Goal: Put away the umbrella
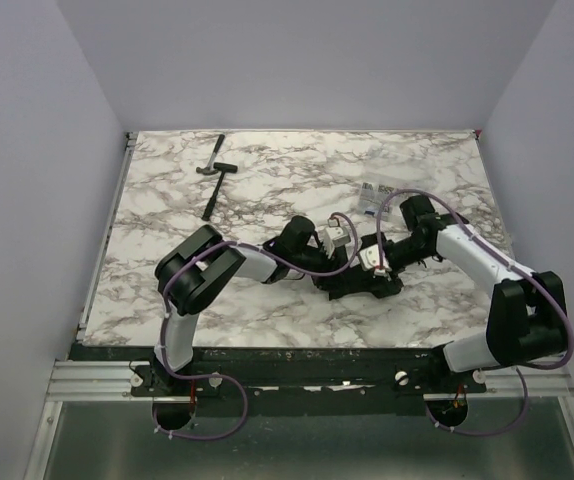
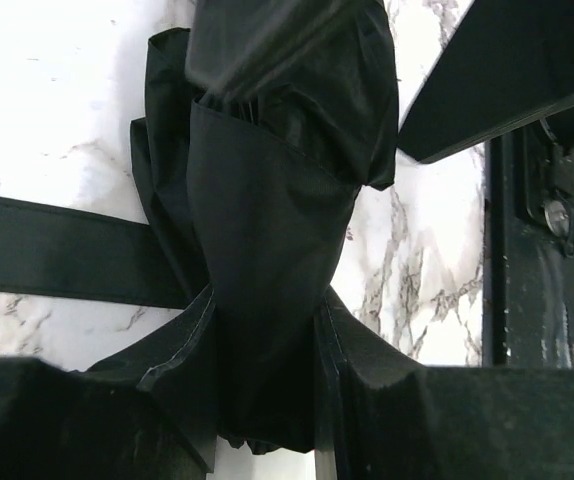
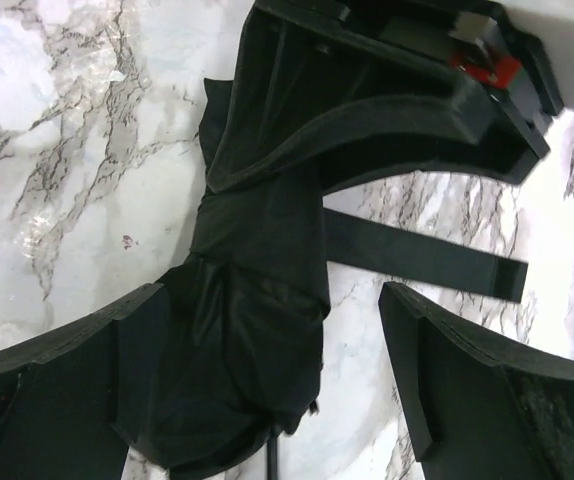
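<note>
Two grippers meet over the umbrella (image 1: 355, 282), which I see lying bunched on the marble table (image 1: 267, 190) right of centre: my left gripper (image 2: 267, 395) pinches its black fabric in a narrow grip, while my right gripper (image 3: 272, 330) stands wide, one finger against the cloth.

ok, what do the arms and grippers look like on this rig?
The left arm and right arm match: white links, bulky black joints, purple cables looped alongside. The left gripper and right gripper have chunky matte black fingers.
</note>
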You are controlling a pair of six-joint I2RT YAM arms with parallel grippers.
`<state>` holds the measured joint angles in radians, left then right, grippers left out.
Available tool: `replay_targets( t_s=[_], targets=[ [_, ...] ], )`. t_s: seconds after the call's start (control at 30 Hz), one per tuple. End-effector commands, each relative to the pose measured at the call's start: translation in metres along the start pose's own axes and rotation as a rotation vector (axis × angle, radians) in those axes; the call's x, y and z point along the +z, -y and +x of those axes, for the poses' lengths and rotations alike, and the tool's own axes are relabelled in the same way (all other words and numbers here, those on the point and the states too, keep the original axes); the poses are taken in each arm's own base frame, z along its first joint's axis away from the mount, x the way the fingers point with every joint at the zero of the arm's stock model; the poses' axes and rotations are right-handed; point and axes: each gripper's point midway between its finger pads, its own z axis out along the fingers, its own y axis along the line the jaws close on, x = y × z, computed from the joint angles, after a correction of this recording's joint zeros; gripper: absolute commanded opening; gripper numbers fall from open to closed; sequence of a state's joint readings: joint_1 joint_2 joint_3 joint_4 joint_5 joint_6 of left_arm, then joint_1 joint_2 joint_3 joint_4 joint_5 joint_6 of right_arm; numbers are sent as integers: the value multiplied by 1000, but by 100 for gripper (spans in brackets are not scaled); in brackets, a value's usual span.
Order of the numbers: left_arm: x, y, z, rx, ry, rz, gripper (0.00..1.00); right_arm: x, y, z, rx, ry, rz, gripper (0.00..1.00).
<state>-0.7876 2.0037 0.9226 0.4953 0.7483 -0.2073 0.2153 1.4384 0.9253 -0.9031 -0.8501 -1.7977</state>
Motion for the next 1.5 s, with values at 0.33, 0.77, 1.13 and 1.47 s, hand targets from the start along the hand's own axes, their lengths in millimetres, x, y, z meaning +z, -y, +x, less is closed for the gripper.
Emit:
replay_targets(
  t_s=[0.33,0.77,1.13,1.47],
  targets=[
    [-41,14,187,-654,-572,-51,0,48,-55,47,12,-220,-87,64],
    [-42,19,48,-575,-61,3,43,56,-93,76,120,-362,-180,11],
    [-121,23,-34,-327,460,-237,99,61,-129,32,365,-249,-499,2],
    [-99,60,32,291,279,-255,89,76,-129,45,705,-345,-612,0]
  ],
)
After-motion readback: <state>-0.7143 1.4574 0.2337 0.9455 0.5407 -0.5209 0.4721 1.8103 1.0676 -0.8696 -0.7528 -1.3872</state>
